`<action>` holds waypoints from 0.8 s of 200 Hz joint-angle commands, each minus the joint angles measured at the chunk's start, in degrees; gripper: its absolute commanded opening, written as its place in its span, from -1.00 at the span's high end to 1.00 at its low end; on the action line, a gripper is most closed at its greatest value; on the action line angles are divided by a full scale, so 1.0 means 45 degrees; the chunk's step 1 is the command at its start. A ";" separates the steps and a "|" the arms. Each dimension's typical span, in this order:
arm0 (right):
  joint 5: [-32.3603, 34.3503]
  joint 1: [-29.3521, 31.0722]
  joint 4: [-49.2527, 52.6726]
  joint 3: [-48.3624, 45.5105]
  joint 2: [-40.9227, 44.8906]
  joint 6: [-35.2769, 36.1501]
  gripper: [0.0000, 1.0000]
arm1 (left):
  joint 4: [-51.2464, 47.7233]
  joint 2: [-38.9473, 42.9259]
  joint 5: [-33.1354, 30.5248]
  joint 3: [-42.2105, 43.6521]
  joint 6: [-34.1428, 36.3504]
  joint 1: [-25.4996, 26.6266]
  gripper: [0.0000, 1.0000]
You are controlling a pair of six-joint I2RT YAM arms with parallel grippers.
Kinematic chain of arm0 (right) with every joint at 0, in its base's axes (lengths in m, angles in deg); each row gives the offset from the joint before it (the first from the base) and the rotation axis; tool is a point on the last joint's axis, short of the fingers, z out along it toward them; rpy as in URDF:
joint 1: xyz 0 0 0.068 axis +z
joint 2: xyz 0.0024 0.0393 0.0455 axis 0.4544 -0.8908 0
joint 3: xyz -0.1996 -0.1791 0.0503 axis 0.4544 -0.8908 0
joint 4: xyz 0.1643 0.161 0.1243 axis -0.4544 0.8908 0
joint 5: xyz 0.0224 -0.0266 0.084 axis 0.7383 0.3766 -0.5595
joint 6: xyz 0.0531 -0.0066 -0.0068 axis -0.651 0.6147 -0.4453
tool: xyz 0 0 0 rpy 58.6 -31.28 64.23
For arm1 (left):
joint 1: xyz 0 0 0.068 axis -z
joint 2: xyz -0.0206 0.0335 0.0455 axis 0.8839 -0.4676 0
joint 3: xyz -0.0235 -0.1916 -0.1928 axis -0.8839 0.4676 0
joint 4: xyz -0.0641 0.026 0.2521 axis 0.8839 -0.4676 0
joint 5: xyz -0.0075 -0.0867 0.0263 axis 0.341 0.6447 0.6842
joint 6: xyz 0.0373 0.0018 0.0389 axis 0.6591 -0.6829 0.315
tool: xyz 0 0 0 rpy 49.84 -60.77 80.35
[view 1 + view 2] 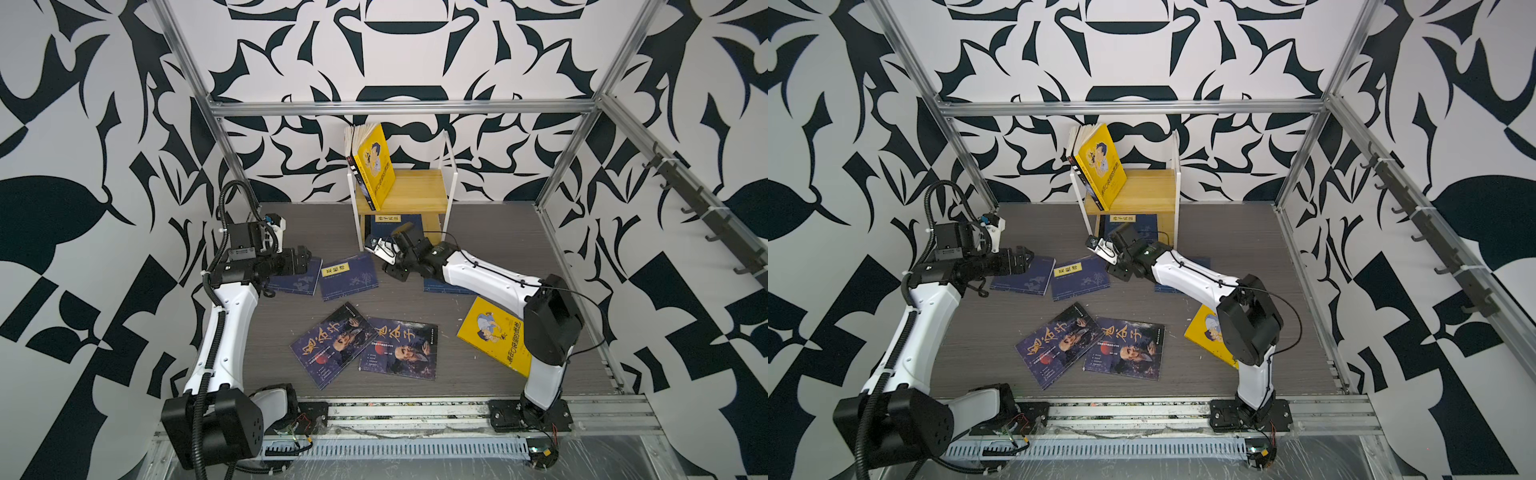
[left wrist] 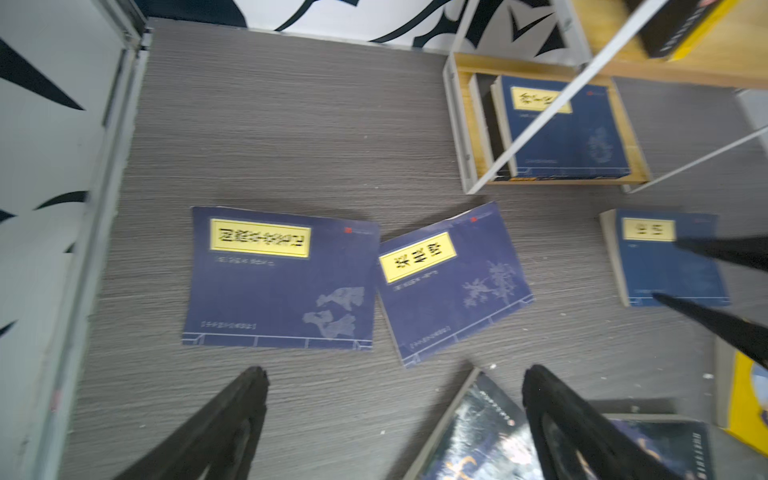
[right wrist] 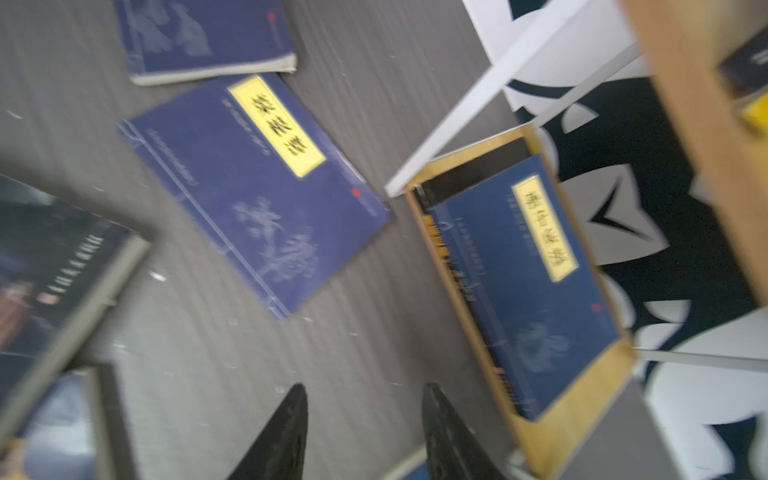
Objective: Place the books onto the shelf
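Noting the shelf at 12 o'clock on the grey tabletop. Upper tier: leaning yellow cartoon book stands tilted, top toward 11 o'clock, with a dark-spined book pressed behind it on the frame side. Lower tier: shelved navy book lies flat, label up, on another volume of which only the edge shows. Loose on the tabletop: left navy book at 9 o'clock and middle navy book just beside it at 10. The right navy book lies at 2, mostly hidden under the right forearm in both top views. Two portrait books lie face up at 6 o'clock, edges overlapping. The loose yellow cartoon book lies at 4, partly behind the right arm. Left gripper hovers over the near corner of the left navy book, jaws spread wide, nothing between them. Right gripper sits low in front of the shelf's lower tier, fingers parted with only bare tabletop in the gap, holding nothing.
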 commanded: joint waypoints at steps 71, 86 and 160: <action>-0.1521 0.1337 -0.7626 -0.3101 -0.0153 -1.1889 0.04 | 0.0881 -0.2046 -0.1032 -0.0311 0.3210 -0.1994 -0.99; -0.1409 0.1605 -0.8287 -0.2779 -0.0640 -1.2928 0.04 | 0.0546 -0.2858 -0.0479 -0.0704 0.3178 -0.2564 -1.00; -0.1312 0.2197 -1.1736 -0.0346 -0.3998 -1.9123 0.04 | -0.0156 -0.6309 0.1326 -0.2836 0.3825 -0.4291 -0.86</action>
